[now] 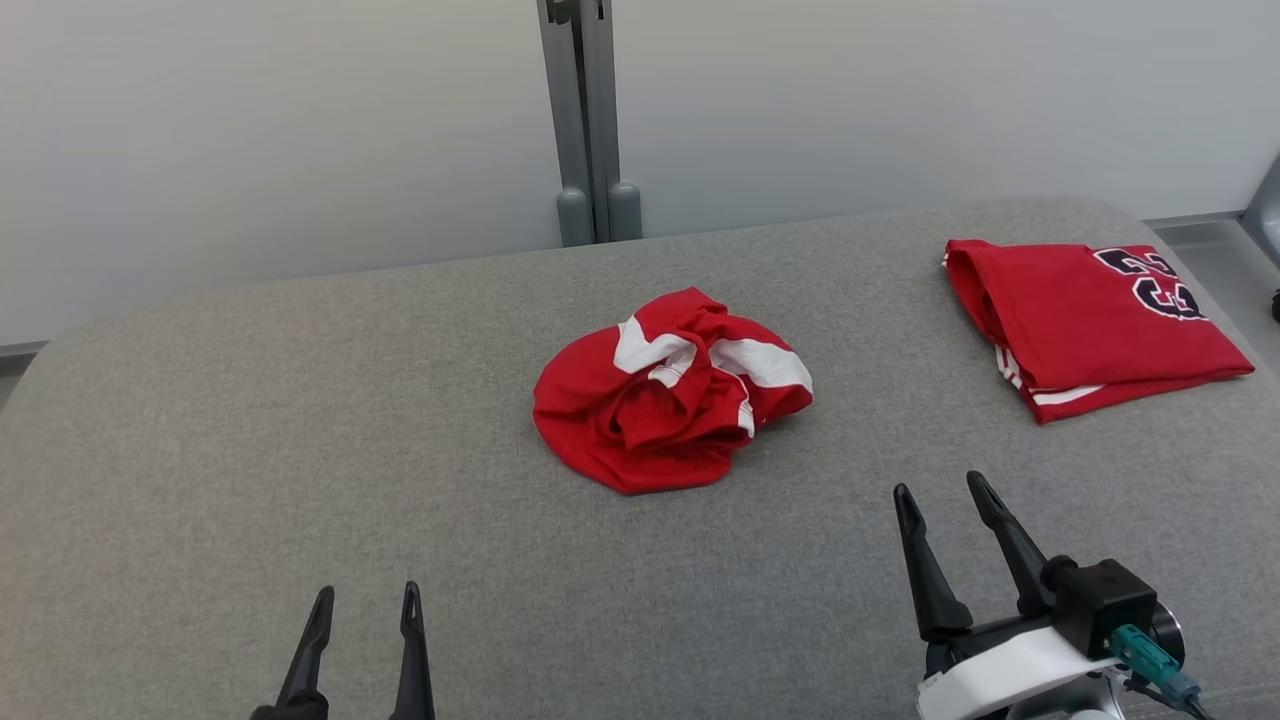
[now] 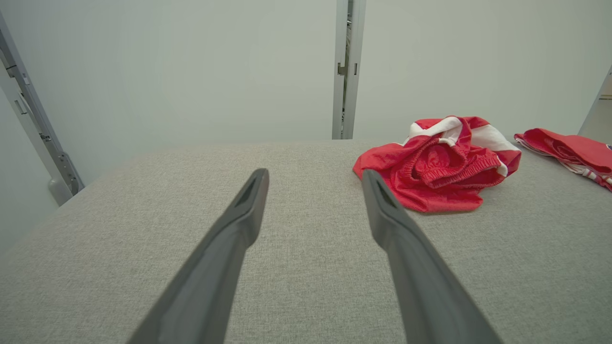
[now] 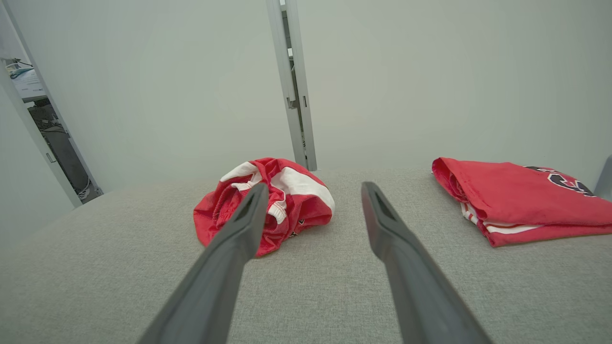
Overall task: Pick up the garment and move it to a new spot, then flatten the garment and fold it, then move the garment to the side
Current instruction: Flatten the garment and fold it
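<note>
Back from the crumpled garment [image 1: 670,395], left gripper [image 1: 368,590] and right gripper [image 1: 939,484] hover spread, fingers pointing forward

this looks like a robot lab or test cell; plain pale wall panels [image 1: 300,130] close off the space, joined by a grey metal post [image 1: 588,120] with bolted fittings. the work surface is a broad table [image 1: 250,450] covered in grey fabric, with rounded corners; past one panel's edge, cables and equipment [image 3: 62,153] show in a dim gap.
</note>
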Controlling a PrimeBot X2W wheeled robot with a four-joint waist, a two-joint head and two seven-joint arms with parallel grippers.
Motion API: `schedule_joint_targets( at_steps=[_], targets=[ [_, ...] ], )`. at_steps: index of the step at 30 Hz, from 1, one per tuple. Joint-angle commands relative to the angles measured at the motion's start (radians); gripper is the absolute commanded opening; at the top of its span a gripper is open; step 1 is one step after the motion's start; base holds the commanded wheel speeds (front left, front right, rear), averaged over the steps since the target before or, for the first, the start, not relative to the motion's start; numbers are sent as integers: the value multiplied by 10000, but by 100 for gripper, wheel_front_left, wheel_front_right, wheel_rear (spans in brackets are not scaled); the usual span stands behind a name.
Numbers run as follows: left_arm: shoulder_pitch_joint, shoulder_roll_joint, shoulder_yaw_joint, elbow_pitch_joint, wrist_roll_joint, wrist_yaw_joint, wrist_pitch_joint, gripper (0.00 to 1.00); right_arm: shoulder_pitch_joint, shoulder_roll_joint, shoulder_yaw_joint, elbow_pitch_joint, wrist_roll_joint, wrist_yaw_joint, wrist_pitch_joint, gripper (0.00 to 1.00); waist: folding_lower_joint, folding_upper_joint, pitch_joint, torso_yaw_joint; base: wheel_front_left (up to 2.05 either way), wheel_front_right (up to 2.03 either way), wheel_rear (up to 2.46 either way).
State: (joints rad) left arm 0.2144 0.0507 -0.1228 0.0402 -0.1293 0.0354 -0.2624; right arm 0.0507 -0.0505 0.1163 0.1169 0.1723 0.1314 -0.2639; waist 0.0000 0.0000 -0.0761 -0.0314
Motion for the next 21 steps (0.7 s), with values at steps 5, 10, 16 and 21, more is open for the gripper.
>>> schedule_joint_targets(
  at_steps=[5, 10, 16, 21],
  targets=[
    [-231, 0, -81, 66, 56, -80, -29, 100, -29, -2, -31, -59, -48, -16, -2, 100, 0, 0, 139, -21, 0, 0, 0],
    [-397, 1, -395, 267, 100, -306, -29, 100, -111, -2, -24, -110, -84, -16, -2, 100, 0, 0, 350, -68, 0, 0, 0],
    [-898, 3, -1180, 824, -203, -797, -29, 100, -249, -38, 47, -153, -103, -16, -2, 100, 0, 0, 697, -195, 0, 0, 0],
    [-1656, 7, -2131, 1483, -807, -1237, -29, 100, -462, -88, 116, -213, -125, -17, -2, 100, 0, 0, 1084, -399, 0, 0, 0]
  ],
)
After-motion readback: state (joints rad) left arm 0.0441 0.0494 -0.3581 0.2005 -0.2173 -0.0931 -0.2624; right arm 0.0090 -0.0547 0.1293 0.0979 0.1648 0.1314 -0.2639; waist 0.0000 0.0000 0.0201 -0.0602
